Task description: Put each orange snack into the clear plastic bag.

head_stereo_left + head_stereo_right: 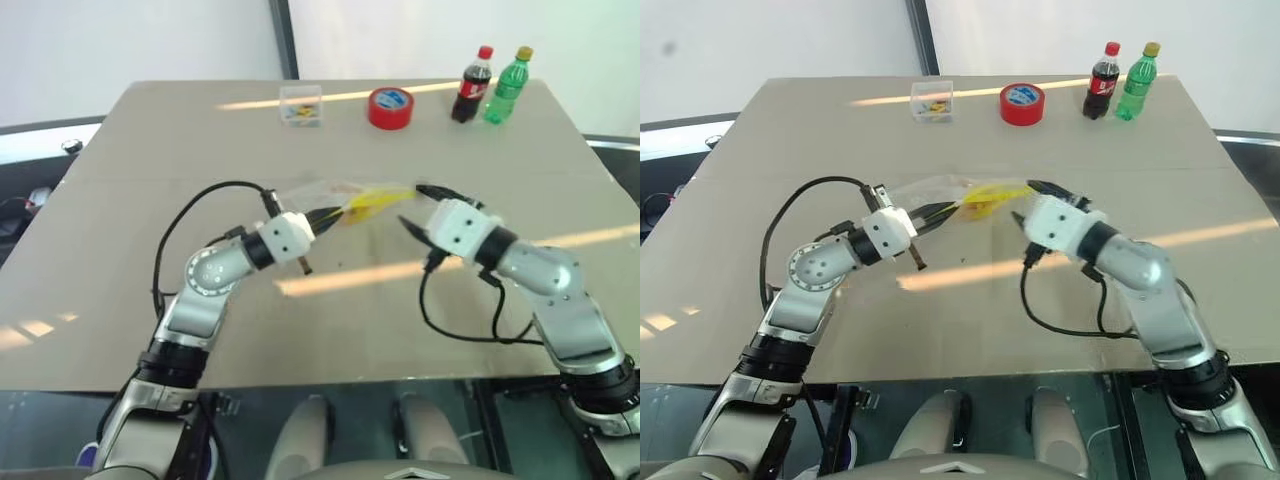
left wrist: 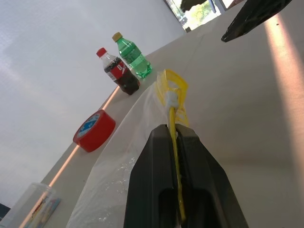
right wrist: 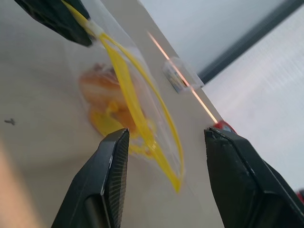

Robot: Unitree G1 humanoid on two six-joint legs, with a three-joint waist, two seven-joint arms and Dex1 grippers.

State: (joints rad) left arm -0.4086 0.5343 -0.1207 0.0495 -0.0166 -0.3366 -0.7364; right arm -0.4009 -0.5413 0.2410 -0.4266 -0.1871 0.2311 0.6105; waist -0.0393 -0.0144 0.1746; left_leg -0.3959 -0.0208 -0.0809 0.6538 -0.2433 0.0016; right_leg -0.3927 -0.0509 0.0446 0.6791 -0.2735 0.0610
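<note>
From the left eye, the table carries a small clear box at 11 o'clock, a red tape roll at 12, and a cola bottle and green bottle toward 1 o'clock; no snack lies loose on it. At centre the left gripper is clamped on the yellow seal of the bag, holding it off the table, and the right gripper sits just beside the bag's 3 o'clock end, fingers parted and empty. The right eye gives the same layout, with small yellowish contents in the box, too small to name. In the left wrist view the black fingers pinch the seal strip, which loops open beyond them. In the right wrist view the fingers stand well apart around the bag's open yellow mouth, and an orange snack shows inside through the film, with a yellowish patch below it. At least one snack is bagged; whether both are in I cannot tell.
</note>
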